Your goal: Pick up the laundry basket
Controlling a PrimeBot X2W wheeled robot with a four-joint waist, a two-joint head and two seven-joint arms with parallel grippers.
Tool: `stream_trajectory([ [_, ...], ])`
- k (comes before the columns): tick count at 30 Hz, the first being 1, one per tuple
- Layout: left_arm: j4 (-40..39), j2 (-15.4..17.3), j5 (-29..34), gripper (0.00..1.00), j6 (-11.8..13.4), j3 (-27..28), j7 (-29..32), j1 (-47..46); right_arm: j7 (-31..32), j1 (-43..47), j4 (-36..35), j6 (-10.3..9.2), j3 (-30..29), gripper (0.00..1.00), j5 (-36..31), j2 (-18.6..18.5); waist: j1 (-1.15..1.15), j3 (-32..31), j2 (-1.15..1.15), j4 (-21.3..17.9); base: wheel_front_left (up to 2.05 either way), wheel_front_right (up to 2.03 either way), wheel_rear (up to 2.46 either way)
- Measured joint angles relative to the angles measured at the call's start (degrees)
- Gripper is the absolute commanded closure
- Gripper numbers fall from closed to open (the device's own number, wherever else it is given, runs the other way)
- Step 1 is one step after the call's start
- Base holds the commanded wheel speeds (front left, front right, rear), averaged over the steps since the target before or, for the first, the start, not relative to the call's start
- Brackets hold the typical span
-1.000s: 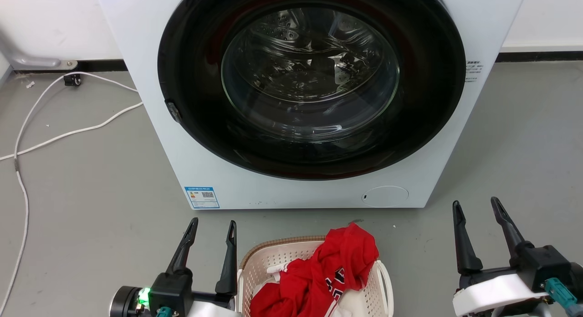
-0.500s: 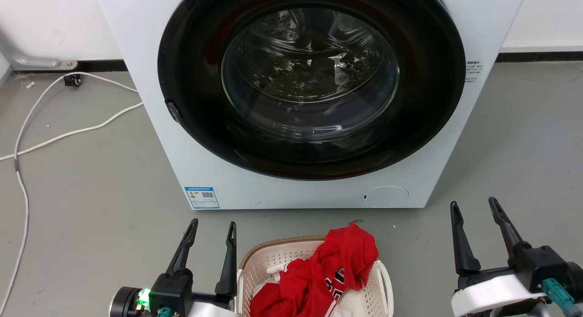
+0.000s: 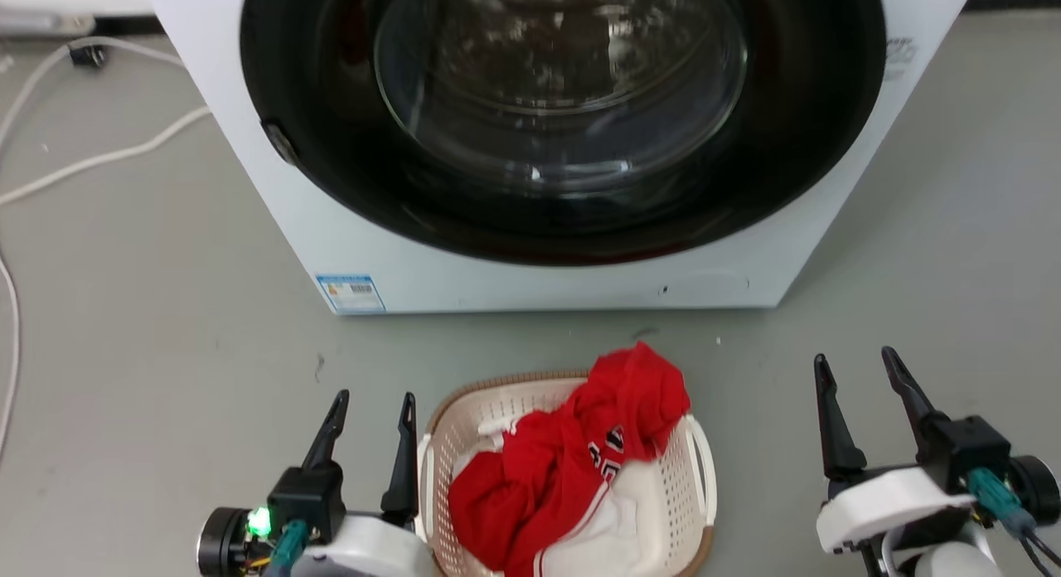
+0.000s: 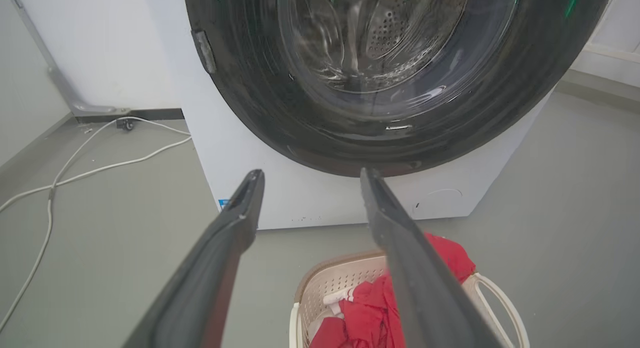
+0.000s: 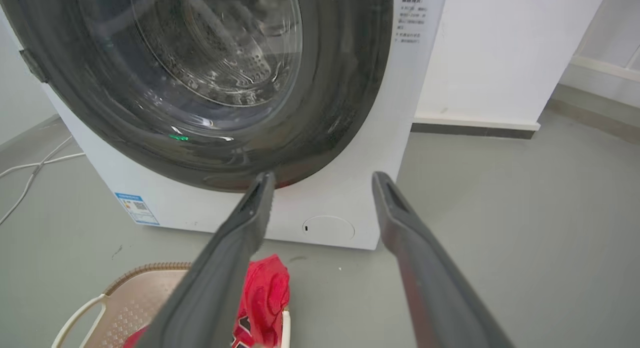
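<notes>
The laundry basket (image 3: 680, 486), cream-white with perforated walls, a brown woven rim and white loop handles, sits on the grey floor in front of the washing machine. Red and white clothes (image 3: 564, 469) are piled in it. My left gripper (image 3: 371, 401) hovers open just left of the basket's left handle, touching nothing. My right gripper (image 3: 855, 360) is open well to the right of the basket. In the left wrist view the basket (image 4: 340, 280) lies low, partly behind the right finger. In the right wrist view the basket (image 5: 135, 298) is at the lower left.
The white washing machine (image 3: 464, 270) with its round dark glass door (image 3: 564, 88) stands shut right behind the basket. White cables (image 3: 91, 158) trail over the floor at the far left. A white wall (image 5: 500, 53) with a baseboard runs to the machine's right.
The head camera has tilted down, so the basket and machine sit higher in view and more of the basket shows. Both grippers stay open, but are a little lower than they were beside the basket.
</notes>
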Motion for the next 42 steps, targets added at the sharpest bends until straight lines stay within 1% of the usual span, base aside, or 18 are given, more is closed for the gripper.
stream_trajectory([
  [7,10.2,0.0,-1.3,0.00,-1.1,2.5,0.0,-7.5,3.1,-7.2,8.4,0.00,0.6,0.00,-0.2,0.0,0.00,8.1,0.00,-0.4,0.00,0.00,0.00],
  [17,28.0,1.3,-1.5,0.00,-4.8,4.1,0.0,-19.9,10.1,-17.6,21.8,0.00,4.4,0.00,0.7,0.0,0.00,18.7,0.00,-0.6,0.00,0.00,0.00],
  [21,36.2,1.9,-2.4,0.00,-6.6,3.6,0.0,-25.4,12.8,-22.2,27.2,0.00,6.3,0.00,3.5,0.0,0.00,22.1,0.00,-0.5,0.00,0.00,0.00],
  [25,44.2,2.1,-3.0,0.00,-7.7,1.7,0.0,-31.2,15.2,-26.5,32.8,0.01,7.7,0.00,7.0,0.0,0.01,25.3,0.00,-0.4,0.00,0.00,0.00],
  [29,51.5,2.2,-4.6,0.00,-8.2,0.8,2.2,-36.5,16.9,-30.6,38.6,0.00,8.3,0.00,7.3,0.0,0.01,28.2,0.00,0.0,0.00,0.00,0.00],
  [32,55.5,2.4,-4.6,0.00,-8.3,-0.5,3.5,-39.9,17.9,-33.6,42.3,0.00,9.3,0.00,8.9,0.0,0.00,30.2,0.00,0.3,0.00,0.00,0.00],
  [36,58.9,2.2,-6.1,0.00,-8.4,-2.7,5.2,-43.3,18.4,-37.3,46.9,0.01,10.5,0.00,9.5,0.0,0.01,32.5,0.00,0.7,0.00,0.00,0.00],
  [42,60.7,2.0,-8.5,0.00,-8.4,-8.5,8.0,-46.7,19.8,-43.0,52.4,0.01,11.8,0.00,11.4,0.0,0.00,35.7,0.00,1.0,0.00,0.00,0.00],
])
